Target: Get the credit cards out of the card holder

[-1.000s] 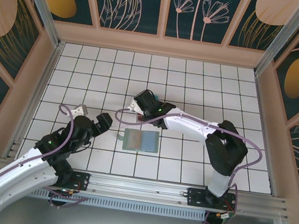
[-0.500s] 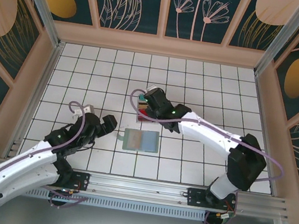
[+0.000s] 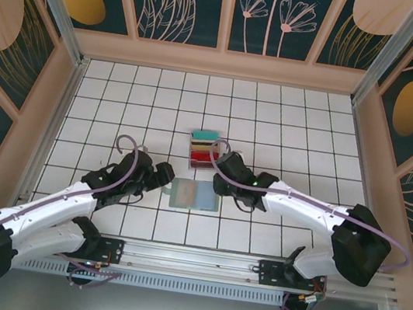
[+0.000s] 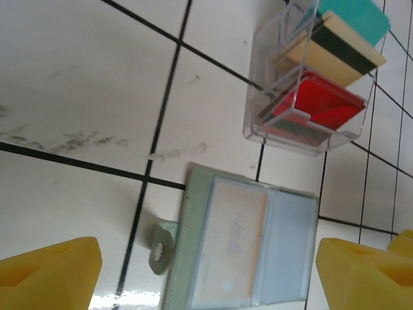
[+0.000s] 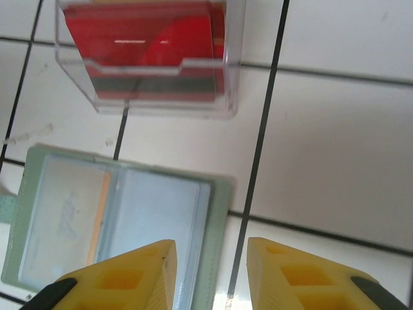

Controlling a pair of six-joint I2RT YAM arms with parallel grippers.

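Note:
The card holder (image 3: 194, 196) lies open and flat on the tiles, grey-green with a light-blue right half (image 4: 287, 248). A tan credit card (image 4: 233, 236) shows through its left pocket, and its orange edge (image 5: 103, 206) shows again in the right wrist view. My left gripper (image 3: 161, 174) sits at the holder's left side, open wide, its yellow fingers (image 4: 55, 274) flanking the holder without touching it. At the holder's right edge (image 5: 222, 245), my right gripper (image 3: 221, 187) is open. That edge lies under the narrow gap between its fingers.
A clear tray (image 3: 205, 151) stands just beyond the holder with a teal, a tan and a red card (image 5: 145, 32) in it. A small grey-green tab (image 4: 161, 245) sticks out of the holder's left edge. Wooden walls ring the tiled floor.
My right gripper has pulled back from the clear tray to the holder's right edge and its jaws have parted. The left gripper has moved right, up to the holder's left side.

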